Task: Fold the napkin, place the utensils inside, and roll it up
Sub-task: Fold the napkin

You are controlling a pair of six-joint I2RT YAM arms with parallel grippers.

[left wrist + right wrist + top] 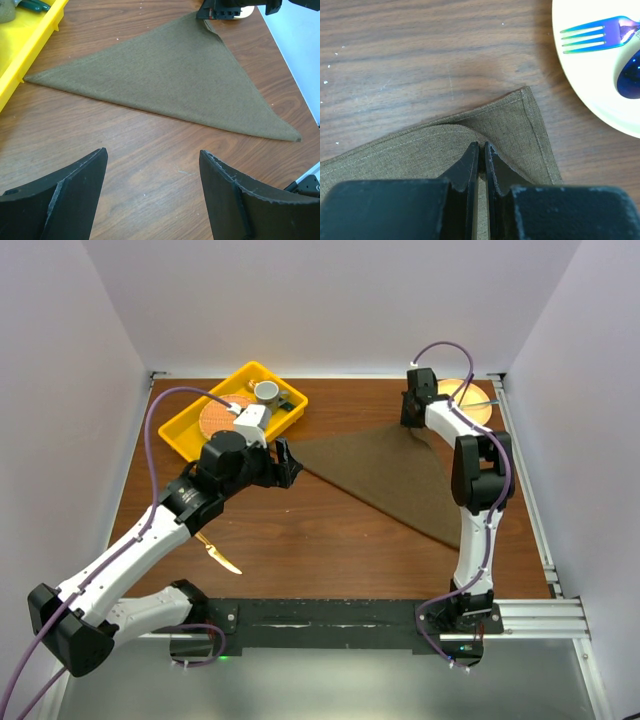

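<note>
Reddish-brown wooden tabletop (300, 540) bears the folded napkin (390, 475), white walls (330, 300) around.

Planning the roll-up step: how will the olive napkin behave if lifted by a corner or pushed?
Probably floppy: the napkin lies flat as a thin triangle and buckles softly where the right gripper pinches its corner. Likely light; a push would probably wrinkle it rather than slide it whole. Its weave looks matte, not slippery.

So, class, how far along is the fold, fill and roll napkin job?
Done: the olive-brown cloth napkin lies folded into a triangle. In hand: the right gripper is shut on its far corner; the left gripper hangs open. Left: the slender gold metal utensil lies apart on the wooden table; nothing is rolled.
</note>
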